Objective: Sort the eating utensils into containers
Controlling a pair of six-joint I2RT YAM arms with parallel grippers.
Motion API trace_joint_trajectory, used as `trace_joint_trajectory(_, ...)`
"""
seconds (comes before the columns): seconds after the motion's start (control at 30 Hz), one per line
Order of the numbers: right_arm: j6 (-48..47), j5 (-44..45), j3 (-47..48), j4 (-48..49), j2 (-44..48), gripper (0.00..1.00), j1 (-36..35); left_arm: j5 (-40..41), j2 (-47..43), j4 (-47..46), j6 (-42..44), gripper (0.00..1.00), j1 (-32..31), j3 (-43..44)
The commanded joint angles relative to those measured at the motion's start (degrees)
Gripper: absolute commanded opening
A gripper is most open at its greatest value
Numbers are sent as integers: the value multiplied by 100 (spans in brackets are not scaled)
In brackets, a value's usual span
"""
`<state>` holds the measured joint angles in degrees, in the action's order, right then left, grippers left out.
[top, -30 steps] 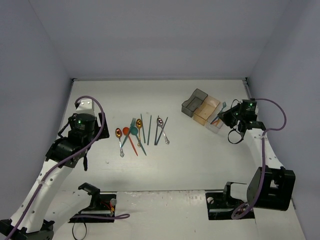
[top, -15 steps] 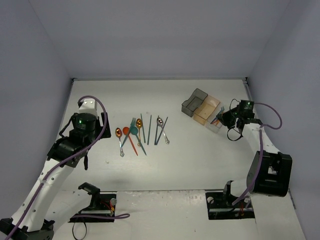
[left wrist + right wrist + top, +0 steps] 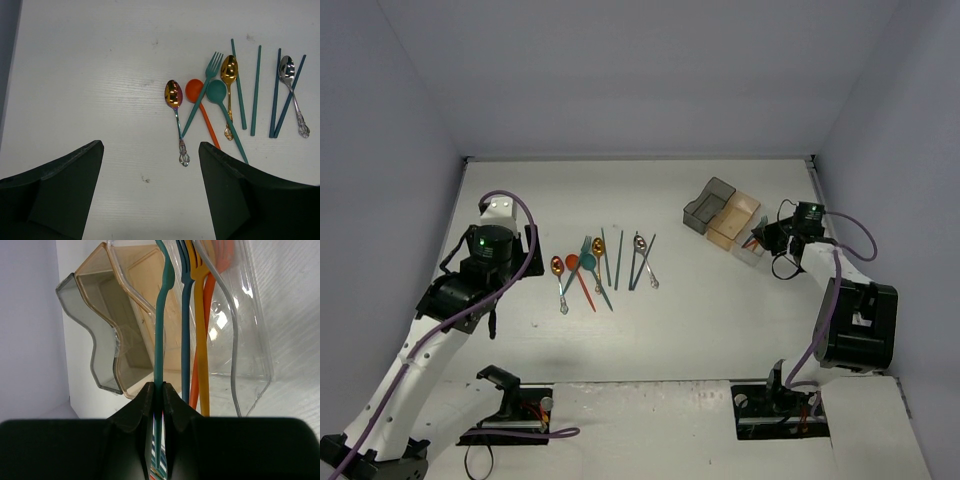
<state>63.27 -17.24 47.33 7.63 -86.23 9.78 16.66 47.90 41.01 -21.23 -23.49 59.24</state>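
left wrist: 5 spoons [image 3: 216, 91], 1 fork [image 3: 214, 59], 4 teal sticks [image 3: 256, 90]

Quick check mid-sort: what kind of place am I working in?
Probably a lab test cell, not a kitchen: a white table boxed in by plain walls, two arms bolted at its near edge, utensils and bins laid out as props.

End effector [image 3: 149, 148] spread wide over table [image 3: 75, 75]; utensils [image 3: 216, 91] clustered beyond, untouched.
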Motion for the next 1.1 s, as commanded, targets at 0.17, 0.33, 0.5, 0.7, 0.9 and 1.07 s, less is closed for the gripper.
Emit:
trace_joint_trajectory(0.17, 167, -108, -5, 582, -230, 13, 77, -88, 101, -408, 3, 74, 37, 93)
trace_joint_trajectory(0.33, -31, -124, -5, 570, 20, 28, 77, -119, 144, -410, -33, 74, 37, 140)
trace_joint_trajectory(0.5, -345, -63, -25, 296, 427, 43, 77, -199, 201, -404, -136, 74, 37, 164)
trace_joint_trajectory(0.7, -1016, -115, 160, -425, 857, 61, 68, -356, 293, -384, -245, 74, 37, 216)
trace_joint_trajectory(0.9, -1870, -158, 479, -1218, 1309, 65, 25, -597, 476, -373, -537, 74, 37, 255)
trace_joint_trajectory(1.07, -2674, -29, 918, -1599, 1567, 65, -243, -850, 907, -396, -1054, 74, 28, 228)
